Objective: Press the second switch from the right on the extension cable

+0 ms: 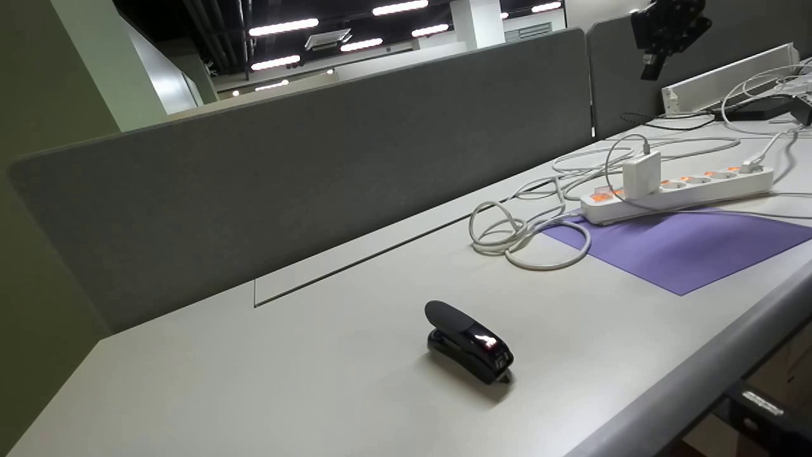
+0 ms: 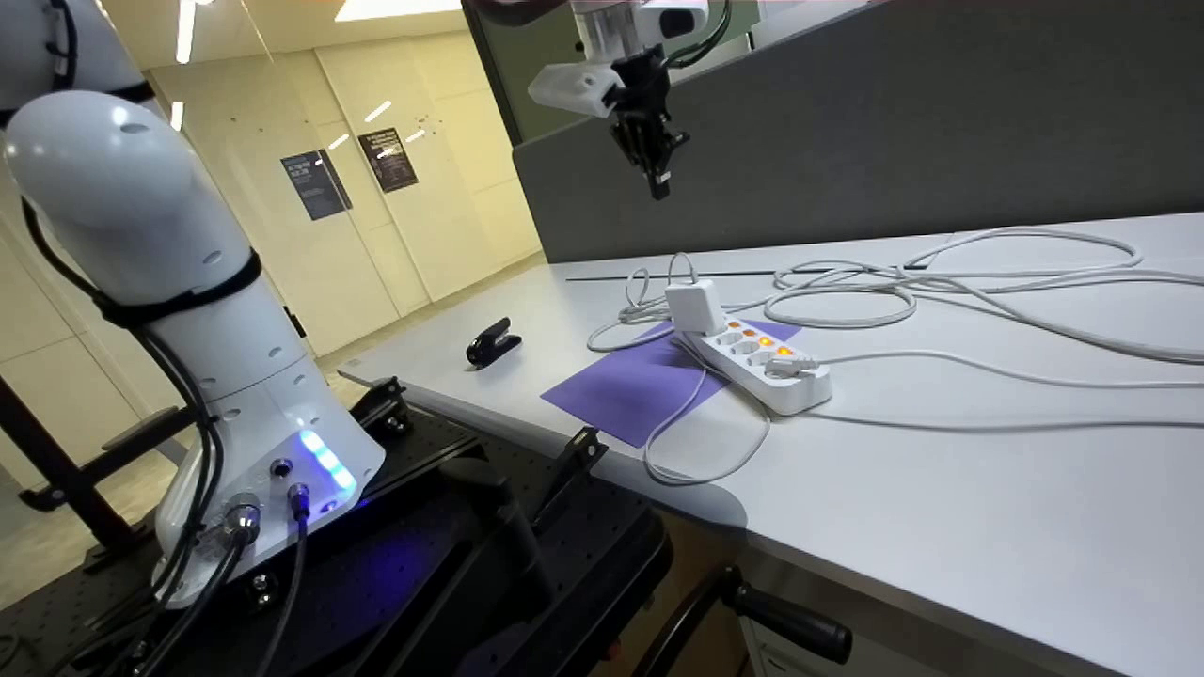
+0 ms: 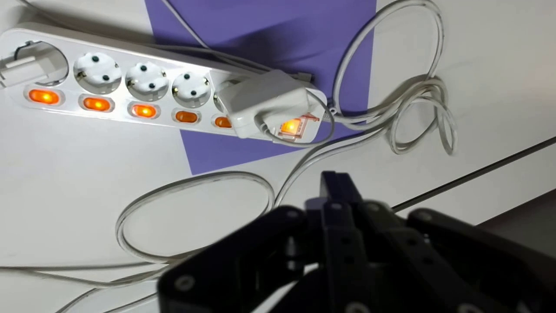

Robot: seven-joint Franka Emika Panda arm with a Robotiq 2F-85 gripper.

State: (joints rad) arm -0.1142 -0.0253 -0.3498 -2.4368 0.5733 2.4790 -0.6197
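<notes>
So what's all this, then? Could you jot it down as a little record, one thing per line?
Main item: white power strip, partly on a purple sheet
Plugged in: boxy white adapter near one end, white plug at the opposite end
Lights: orange switches, some glowing, others dull
Wiring: pale cords in loose loops
Overhead: black hand, closed, holding nothing, not touching the power strip
Nearby: stapler-like black gadget on the desk

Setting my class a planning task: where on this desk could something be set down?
Bare patches: the desk between stapler and grey divider, and, in an exterior view, between a trailing cord and desk edge. Crowded: around the power strip, with its charger, plug and looped cords.
</notes>
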